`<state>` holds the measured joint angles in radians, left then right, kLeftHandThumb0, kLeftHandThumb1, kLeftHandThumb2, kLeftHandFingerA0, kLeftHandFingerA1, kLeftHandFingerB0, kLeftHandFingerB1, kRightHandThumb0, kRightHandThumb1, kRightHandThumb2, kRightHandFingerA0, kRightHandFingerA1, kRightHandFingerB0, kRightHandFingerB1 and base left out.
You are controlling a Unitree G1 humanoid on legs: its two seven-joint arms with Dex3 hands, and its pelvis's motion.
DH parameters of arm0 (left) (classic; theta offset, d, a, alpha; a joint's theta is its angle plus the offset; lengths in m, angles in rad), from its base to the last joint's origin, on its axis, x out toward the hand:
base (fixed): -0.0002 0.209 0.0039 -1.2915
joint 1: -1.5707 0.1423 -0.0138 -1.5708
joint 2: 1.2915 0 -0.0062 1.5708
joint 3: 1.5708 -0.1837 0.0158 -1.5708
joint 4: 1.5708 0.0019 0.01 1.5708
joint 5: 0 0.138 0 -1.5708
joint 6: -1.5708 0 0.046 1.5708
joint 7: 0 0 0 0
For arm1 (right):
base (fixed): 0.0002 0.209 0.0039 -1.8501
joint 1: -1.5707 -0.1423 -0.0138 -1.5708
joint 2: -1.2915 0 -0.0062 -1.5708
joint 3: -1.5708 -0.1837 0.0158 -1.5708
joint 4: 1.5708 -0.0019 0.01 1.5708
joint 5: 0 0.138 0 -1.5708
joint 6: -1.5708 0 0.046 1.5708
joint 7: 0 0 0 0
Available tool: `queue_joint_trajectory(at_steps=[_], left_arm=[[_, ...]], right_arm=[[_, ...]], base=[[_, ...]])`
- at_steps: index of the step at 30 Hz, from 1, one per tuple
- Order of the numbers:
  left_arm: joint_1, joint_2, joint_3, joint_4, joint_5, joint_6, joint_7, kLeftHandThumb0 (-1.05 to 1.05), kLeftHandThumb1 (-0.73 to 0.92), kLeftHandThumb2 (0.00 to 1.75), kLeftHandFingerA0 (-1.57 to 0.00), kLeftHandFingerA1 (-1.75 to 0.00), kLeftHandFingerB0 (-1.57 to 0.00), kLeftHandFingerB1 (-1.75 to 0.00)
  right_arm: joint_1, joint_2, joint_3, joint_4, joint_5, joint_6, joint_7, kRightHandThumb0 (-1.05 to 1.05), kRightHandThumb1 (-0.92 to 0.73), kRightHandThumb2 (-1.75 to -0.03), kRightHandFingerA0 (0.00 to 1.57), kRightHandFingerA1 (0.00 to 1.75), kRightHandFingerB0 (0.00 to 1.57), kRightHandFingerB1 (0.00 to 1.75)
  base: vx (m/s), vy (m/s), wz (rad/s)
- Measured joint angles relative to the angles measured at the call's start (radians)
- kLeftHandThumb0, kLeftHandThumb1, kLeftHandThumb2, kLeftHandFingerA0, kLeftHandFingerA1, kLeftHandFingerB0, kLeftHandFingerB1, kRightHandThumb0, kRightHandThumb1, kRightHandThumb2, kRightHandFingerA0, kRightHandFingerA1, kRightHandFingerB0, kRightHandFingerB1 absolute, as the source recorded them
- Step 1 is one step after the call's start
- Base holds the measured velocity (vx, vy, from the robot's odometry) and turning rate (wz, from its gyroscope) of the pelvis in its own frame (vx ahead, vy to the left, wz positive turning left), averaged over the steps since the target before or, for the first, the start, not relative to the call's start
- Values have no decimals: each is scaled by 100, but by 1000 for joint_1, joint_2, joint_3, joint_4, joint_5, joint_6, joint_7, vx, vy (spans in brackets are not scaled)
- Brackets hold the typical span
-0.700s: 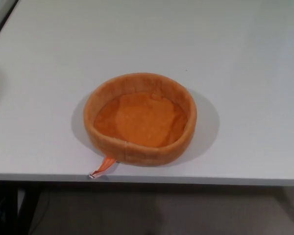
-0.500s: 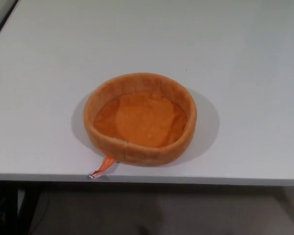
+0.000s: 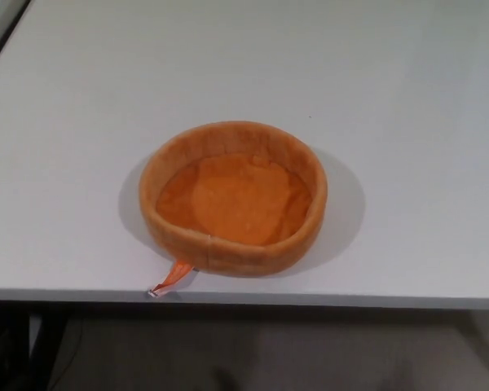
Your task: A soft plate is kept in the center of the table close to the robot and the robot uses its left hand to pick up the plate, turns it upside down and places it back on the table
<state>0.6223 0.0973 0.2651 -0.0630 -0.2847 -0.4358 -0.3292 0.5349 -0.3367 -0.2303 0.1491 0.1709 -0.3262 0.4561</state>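
We see the orange soft plate [image 3: 233,198] sitting right way up, open side facing us, on the white worktop [image 3: 407,98], close to its near edge and roughly central. A small orange tag [image 3: 172,277] sticks out from the plate's near-left side, reaching the worktop edge. Neither hand shows, so we can't tell what the fingers are doing.
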Motion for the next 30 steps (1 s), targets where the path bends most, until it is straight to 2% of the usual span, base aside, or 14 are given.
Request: queue_joint_trajectory(at_steps=[6,7,8,13,14,15,16,21,22,23,24,25,26,30], left_arm=[[13,-2,41,-79,-33,-3,0,-86,70,116,-13,-49,0,-28],[15,-2,47,-92,-38,-3,0,-103,82,84,-13,-38,-8,-25],[16,-2,52,-101,-43,-3,0,-99,78,115,-9,-44,-9,-32],[-4,-2,87,-166,-62,-2,8,-94,75,114,-7,-45,-5,-36],[-14,-2,94,-185,-65,0,12,-38,39,106,-1,-50,0,-49],[-32,3,99,-202,-66,1,16,-38,39,106,-1,-50,0,-49],[-58,12,106,-220,-66,3,21,-98,92,74,-19,-38,-12,-27],[-187,54,135,-293,-37,16,57,-97,92,70,-21,-41,-14,-29],[-214,65,139,-314,-25,24,66,-94,72,115,-20,-55,-1,-38],[-236,78,141,-331,-14,32,73,-98,91,68,-18,-43,-11,-31],[-259,96,143,-351,0,40,78,-98,91,68,-18,-43,-11,-31],[-280,112,144,-369,12,47,83,-40,34,103,-6,-52,0,-49],[-299,123,144,-380,22,52,87,-95,66,111,-18,-54,-7,-42],[-423,175,139,-388,89,69,107,-94,65,110,-16,-53,-9,-44]], right_arm=[[-2,0,-2,1,2,-5,10,-79,-91,-68,39,41,31,31],[-3,0,-2,2,2,-5,12,-86,-76,-84,35,46,28,38],[-3,0,-2,2,2,-5,13,-85,-76,-84,35,45,28,38],[-3,0,-3,2,4,-6,17,-80,-90,-68,39,39,31,31],[-3,1,-3,2,4,-6,17,-80,-90,-68,39,40,31,31],[-3,1,-3,2,4,-6,17,-80,-90,-68,39,40,31,31],[-3,1,-3,2,3,-6,17,-80,-90,-68,39,41,31,32],[-8,5,0,7,0,-9,17,-80,-90,-68,40,41,31,32],[-9,6,0,9,-1,-9,17,-81,-90,-68,40,41,29,31],[-9,7,0,10,-1,-9,17,-81,-90,-68,39,40,28,31],[-9,7,0,10,-1,-9,17,-81,-90,-68,39,40,28,31],[-9,7,0,11,-1,-9,17,-81,-90,-68,40,41,30,32],[-9,7,0,11,-1,-9,17,-80,-90,-68,40,42,30,32],[-8,8,0,11,-1,-10,17,-79,-90,-68,40,42,30,32]], base=[[0,0,0],[0,0,0],[0,0,0],[0,0,0],[0,0,0],[0,0,0],[0,0,0],[0,0,0],[0,0,0],[0,0,0],[0,0,0],[0,0,0],[0,0,0],[0,0,0]])
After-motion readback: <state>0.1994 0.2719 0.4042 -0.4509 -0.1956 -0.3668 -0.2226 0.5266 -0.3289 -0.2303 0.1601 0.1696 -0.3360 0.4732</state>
